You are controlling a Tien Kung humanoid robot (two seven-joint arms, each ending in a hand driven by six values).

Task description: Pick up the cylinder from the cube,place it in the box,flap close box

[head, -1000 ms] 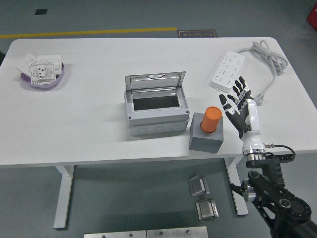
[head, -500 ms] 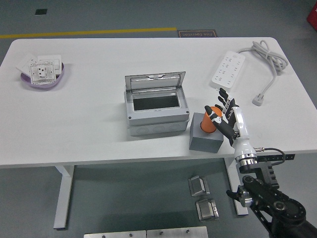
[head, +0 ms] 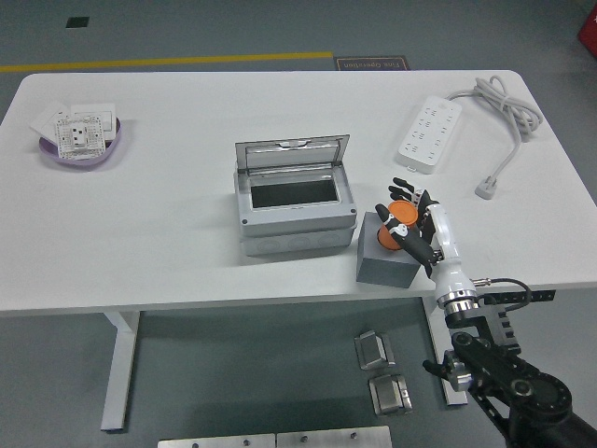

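An orange cylinder [head: 401, 208] stands upright in the top of a grey cube [head: 384, 266] near the table's front edge. My right hand [head: 399, 217] comes up from the lower right and reaches around the cylinder. Its thumb lies across the front and its black fingers [head: 397, 185] curl around the back and right side, hiding part of the cylinder. Just left of the cube sits the grey box [head: 296, 210], its lid [head: 292, 153] raised at the back and its inside empty. My left arm is out of view.
A white power strip [head: 429, 132] with a coiled cable [head: 502, 112] lies at the back right. A purple bowl [head: 81, 147] with white socket plates sits at the far left. Bare table lies in front of the box.
My right hand has moved left and slightly toward the table's near edge, from open beside the cube to partly closed around the cylinder. The cylinder and box have not moved.
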